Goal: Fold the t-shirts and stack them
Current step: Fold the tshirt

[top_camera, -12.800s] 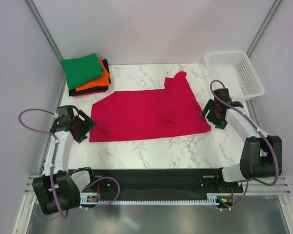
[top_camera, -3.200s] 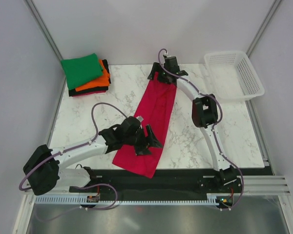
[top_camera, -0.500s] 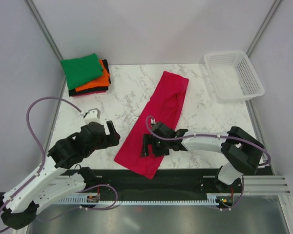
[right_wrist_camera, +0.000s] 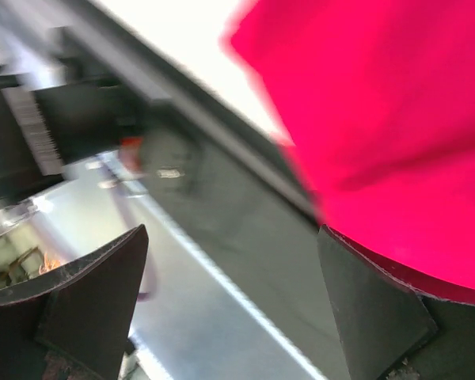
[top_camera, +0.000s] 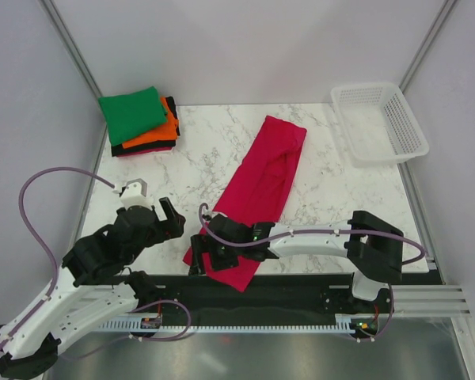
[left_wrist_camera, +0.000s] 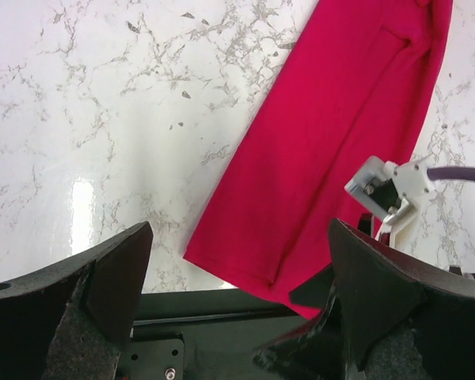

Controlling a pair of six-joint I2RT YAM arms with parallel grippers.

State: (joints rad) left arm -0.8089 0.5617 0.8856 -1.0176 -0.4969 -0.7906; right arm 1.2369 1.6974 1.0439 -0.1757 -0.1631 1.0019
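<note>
The crimson-pink t-shirt (top_camera: 261, 182) lies folded into a long strip, running diagonally from the back of the marble table to its near edge. My left gripper (top_camera: 172, 220) hovers open just left of the strip's near end, holding nothing. In the left wrist view the shirt (left_wrist_camera: 332, 142) lies beyond the open gripper (left_wrist_camera: 237, 317). My right gripper (top_camera: 199, 260) is open at the near corner of the strip. The blurred right wrist view has the shirt (right_wrist_camera: 396, 119) beside one finger of that gripper (right_wrist_camera: 229, 317). Folded green (top_camera: 133, 111), orange (top_camera: 162, 131) and black tees are stacked at the back left.
A white lattice basket (top_camera: 380, 119) stands at the back right corner. The black rail (top_camera: 301, 289) of the arm bases runs along the near edge, and the shirt's near end overhangs it. The right arm (top_camera: 317, 236) stretches leftward across the table's front.
The left gripper has risen, with its jaws wider apart. The right gripper has slid left and nearer, to the strip's near corner.
</note>
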